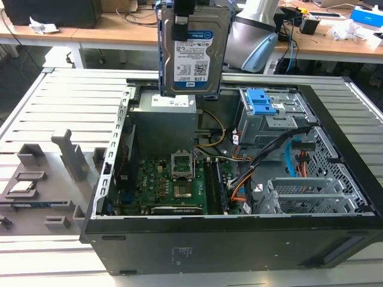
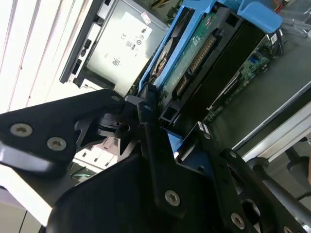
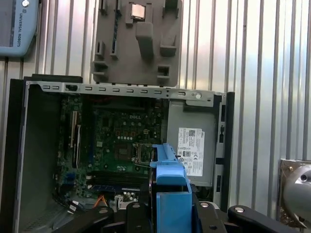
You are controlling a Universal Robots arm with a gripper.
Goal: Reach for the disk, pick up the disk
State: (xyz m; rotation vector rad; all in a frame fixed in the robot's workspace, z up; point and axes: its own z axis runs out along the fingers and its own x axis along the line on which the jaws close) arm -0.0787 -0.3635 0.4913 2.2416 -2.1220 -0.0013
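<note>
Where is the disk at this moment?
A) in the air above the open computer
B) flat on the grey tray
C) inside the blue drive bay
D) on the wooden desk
A: the gripper holds the disk upright above the open computer.

Robotics lab or workshop, indoors. A ribbed metal table (image 1: 66, 101) carries an open-sided desktop computer case (image 1: 227, 248) with its motherboard (image 1: 173, 185) exposed. Beside it sits a grey moulded fixture (image 1: 66, 155) holding small parts. A silver-and-blue robot arm (image 1: 257, 39) joint stands behind the case. Background: long wooden desks (image 1: 119, 30) strewn with loose cables (image 1: 139, 14). In the first wrist view, what looks like a handheld robot controller (image 3: 14, 29) lies on the table.
</note>
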